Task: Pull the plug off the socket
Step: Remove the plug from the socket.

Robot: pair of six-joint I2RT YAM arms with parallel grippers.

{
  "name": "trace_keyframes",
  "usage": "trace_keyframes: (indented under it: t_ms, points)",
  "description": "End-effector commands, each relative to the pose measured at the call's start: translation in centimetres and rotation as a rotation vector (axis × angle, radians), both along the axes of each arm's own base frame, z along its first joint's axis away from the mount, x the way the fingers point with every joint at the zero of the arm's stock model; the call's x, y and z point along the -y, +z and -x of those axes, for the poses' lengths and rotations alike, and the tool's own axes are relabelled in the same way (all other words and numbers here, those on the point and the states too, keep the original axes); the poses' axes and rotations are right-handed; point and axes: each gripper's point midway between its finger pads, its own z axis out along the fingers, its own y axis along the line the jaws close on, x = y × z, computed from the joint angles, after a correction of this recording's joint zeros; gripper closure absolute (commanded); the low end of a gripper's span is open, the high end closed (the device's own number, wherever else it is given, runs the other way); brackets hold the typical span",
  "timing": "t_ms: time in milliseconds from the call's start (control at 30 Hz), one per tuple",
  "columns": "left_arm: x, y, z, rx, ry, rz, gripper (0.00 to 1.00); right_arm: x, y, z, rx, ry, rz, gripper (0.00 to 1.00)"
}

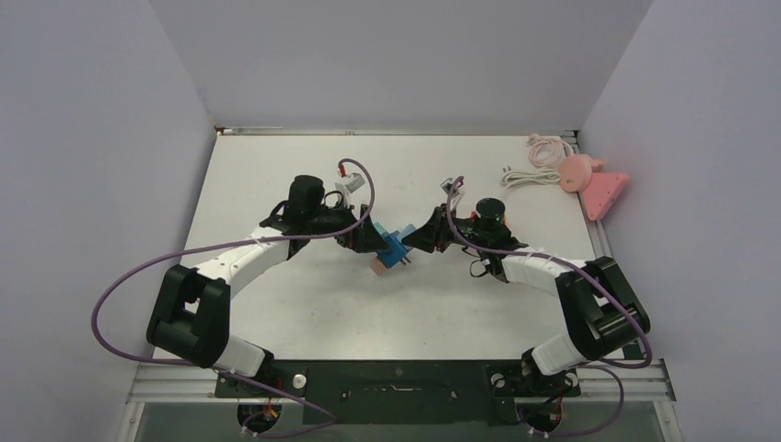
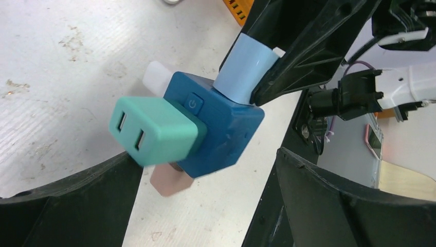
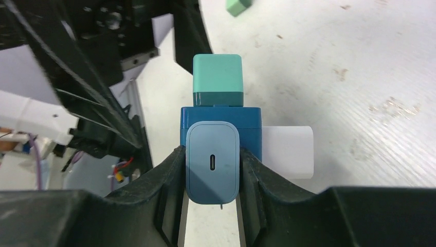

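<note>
Your right gripper is pinched tight on the grey-blue plug, which is seated in the blue socket mid-frame over the tabletop. The left gripper is spread wide and holding nothing, probably lining up to brace the socket. Both arms reach inward, wrists facing.

**Right claw clamped on plug**

Fingers pinch the grey-blue plug from both sides, its port facing the camera. Straight ahead it butts against the dark blue socket; teal adapter beyond, white block right. Scuffed desk beneath.
</note>
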Motion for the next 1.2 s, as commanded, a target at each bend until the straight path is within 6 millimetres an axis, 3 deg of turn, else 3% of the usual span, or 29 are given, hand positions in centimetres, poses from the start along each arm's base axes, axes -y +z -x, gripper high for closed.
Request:
trace_keyframes:
  t_ms: [0,267,600,900,1033,1167]
  points:
    - [-0.7,1.0,-2.0,0.059,0.074,-0.045,0.03,0.4,-0.4,-1.1,0.125,-0.097,0.051,0.95]
    - [-1.9,0.0,-3.6,-0.004,0.201,-0.078,0.04,0.3,-1.3,-1.7,0.27,-0.272,0.181,0.95]
    - [1.0,-0.9,-3.0,-0.168,0.168,0.095,0.04,0.9,-0.7,-0.3,0.431,-0.471,0.285,0.95]
    - [2.7,-2.7,-1.7,-0.254,0.127,0.081,0.0,1.3,-1.2,0.2,0.45,-0.538,0.307,0.95]
    - [3.3,-3.4,-1.4,-0.299,0.11,0.078,0.14,1.2,-1.1,0.5,0.452,-0.542,0.295,0.95]
    - [3.9,-3.7,-1.0,-0.323,0.096,0.091,0.2,1.0,-1.2,0.7,0.448,-0.53,0.294,0.95]
